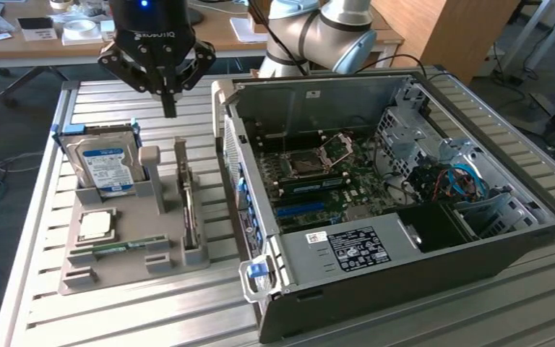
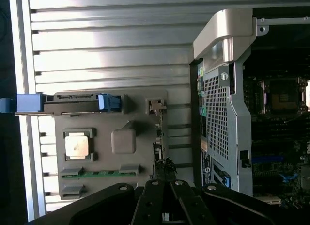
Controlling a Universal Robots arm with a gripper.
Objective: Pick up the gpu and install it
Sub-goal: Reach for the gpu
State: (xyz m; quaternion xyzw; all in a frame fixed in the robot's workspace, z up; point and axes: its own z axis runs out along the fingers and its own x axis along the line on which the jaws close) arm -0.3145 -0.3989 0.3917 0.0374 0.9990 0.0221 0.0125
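Exterior view — gpu [image 1: 188, 202] between drive [image 1: 104, 163] and case [image 1: 403, 289]

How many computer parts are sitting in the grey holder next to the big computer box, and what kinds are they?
hard drive: 1
processor chip: 1
RAM stick: 1
gpu: 1
Total: 4

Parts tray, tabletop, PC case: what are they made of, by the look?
Parts tray: uniform matte grey, probably plastic. Tabletop: ribbed silvery slats with glare, likely aluminium profile. PC case: dark painted-looking shell, bare grey sheet metal inside, perforated panel.
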